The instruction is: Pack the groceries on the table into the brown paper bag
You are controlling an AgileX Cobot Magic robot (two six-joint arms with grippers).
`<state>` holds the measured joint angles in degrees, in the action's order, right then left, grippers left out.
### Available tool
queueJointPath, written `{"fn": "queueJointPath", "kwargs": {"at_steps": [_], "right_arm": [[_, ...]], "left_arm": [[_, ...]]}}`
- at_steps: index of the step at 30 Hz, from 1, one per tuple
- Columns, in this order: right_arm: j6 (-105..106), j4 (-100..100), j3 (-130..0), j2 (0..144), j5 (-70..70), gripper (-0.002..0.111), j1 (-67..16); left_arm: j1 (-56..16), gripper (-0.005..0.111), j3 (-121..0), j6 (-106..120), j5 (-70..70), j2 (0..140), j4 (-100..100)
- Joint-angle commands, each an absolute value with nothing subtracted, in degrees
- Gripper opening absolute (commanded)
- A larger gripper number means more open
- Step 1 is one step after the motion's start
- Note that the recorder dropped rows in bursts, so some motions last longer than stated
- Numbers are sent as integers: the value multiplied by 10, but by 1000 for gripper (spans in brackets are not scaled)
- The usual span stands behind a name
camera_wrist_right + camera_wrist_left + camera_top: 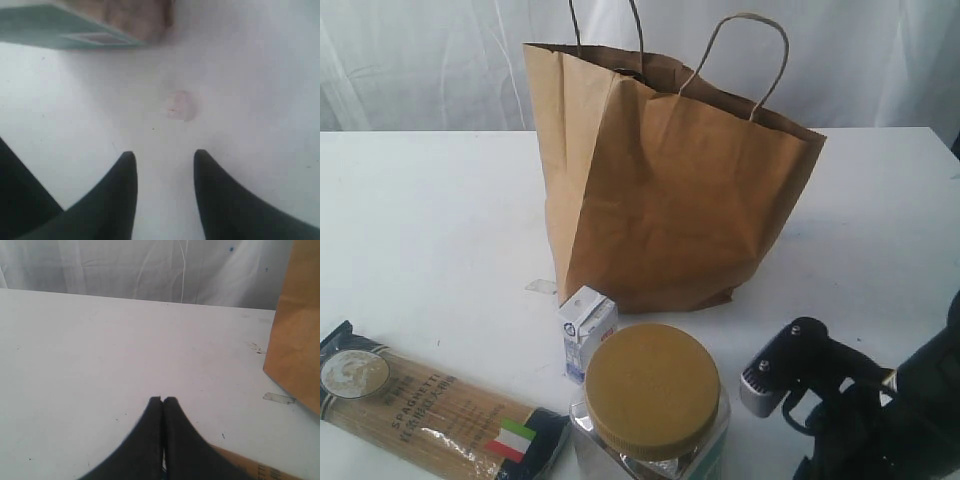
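Note:
The brown paper bag (665,190) stands upright and open-topped at the middle of the white table (420,220). In front of it are the small white-blue carton (587,330), the clear jar with a mustard lid (652,392) and, lying flat at the front left, the spaghetti pack (430,410). My left gripper (163,400) is shut and empty, well above the table, with the bag's side (295,335) ahead of it and a corner of the spaghetti pack (260,470) beside it. My right gripper (165,155) is open and empty above the table. The jar's teal-labelled side (65,32) shows blurred just ahead of it.
My right arm (840,400) sits at the front right, just right of the jar. A scrap of clear tape (279,398) lies on the table by the bag's base. A white curtain (420,60) hangs behind the table.

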<state>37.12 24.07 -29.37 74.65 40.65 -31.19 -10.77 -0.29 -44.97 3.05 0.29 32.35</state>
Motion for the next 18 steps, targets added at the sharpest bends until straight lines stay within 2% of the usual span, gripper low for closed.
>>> {"fn": "queueJointPath", "kwargs": {"at_steps": [1,6,18], "right_arm": [[404,247,-289,756,352,36,-343],[408,242,-285,766,280,36,-348],[407,276,-302,852,292,36,-349]], "left_arm": [[-108,0,0,-451,26,0,321],[-108,0,0,-451,26,0,321],[-108,0,0,-451,26,0,321]]}}
